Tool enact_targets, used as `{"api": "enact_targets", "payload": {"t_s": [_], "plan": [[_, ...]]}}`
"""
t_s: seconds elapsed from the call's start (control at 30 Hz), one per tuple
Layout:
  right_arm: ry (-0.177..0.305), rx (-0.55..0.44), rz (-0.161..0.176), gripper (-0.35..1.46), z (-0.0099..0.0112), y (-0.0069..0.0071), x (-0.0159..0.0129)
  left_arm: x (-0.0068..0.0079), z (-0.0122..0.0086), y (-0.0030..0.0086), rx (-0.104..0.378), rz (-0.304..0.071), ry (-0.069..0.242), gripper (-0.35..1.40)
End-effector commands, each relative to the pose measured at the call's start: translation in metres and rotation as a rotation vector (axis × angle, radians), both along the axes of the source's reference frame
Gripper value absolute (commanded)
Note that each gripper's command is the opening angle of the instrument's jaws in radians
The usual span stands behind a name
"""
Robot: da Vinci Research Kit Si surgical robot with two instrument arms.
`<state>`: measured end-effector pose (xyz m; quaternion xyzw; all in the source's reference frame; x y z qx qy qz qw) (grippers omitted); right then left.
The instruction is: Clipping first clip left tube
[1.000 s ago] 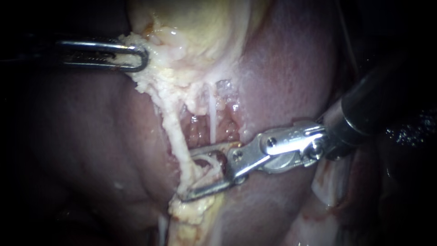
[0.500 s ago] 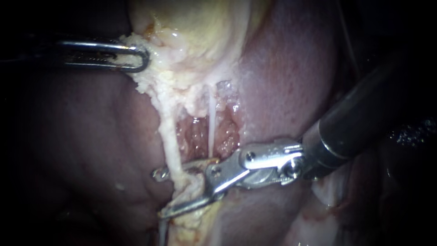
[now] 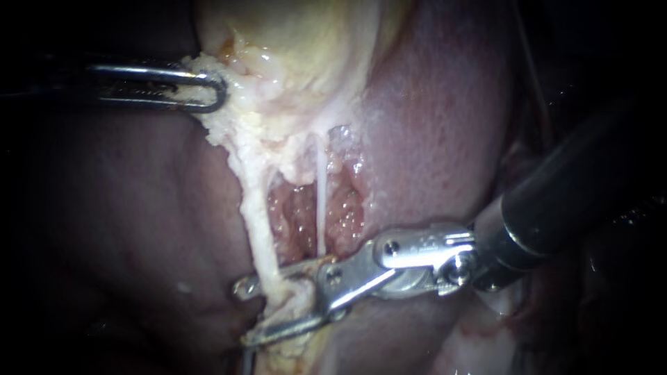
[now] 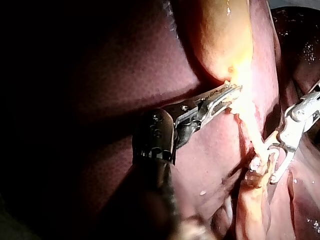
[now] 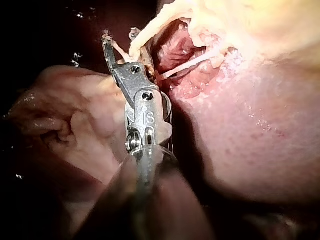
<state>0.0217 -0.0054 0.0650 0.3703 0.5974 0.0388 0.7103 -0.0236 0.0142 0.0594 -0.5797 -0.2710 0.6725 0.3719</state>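
1. My right instrument (image 3: 244, 312): jaws wide, straddling the left tube (image 3: 260, 222) low down, by the liver (image 3: 431, 125).
2. Left instrument (image 3: 208, 87): jaws clamped on gallbladder (image 3: 299, 42) edge, tube taut.
3. Risks, imo: fat (image 3: 297, 300) caught w/ tube = poor seal; tips short of far side = partial closure; left grip slips = tube slackens.

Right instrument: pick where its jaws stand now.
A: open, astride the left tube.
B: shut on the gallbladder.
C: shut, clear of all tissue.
A: the right instrument has one jaw on each side of the left tube, and a gap shows between the jaws.
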Motion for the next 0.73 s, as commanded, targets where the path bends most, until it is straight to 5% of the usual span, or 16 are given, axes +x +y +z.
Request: {"api": "enact_targets", "payload": {"t_s": [0.03, 0.13, 0.37, 0.73], "plan": [[-0.007, 0.014, 0.0, -0.12, -0.0001, 0.0001, 0.0, 0.0, 0.0, 0.0, 0.0, 0.0, 0.0, -0.35], [-0.027, 0.051, 0.001, -0.35, 0.0, 0.0002, 0.0, 0.0, 0.0, 0.0, 0.0, 0.0, 0.0, -0.35], [-0.083, 0.115, 0.001, -0.35, 0.0, 0.0001, -0.0003, 0.0, 0.0, 0.0, 0.0, 0.0, 0.0, -0.35], [-0.086, 0.112, -0.001, -0.35, 0.0002, 0.0, -0.0002, -0.0001, 0.0, 0.0001, 0.0, -0.001, 0.0, -0.35]]}}
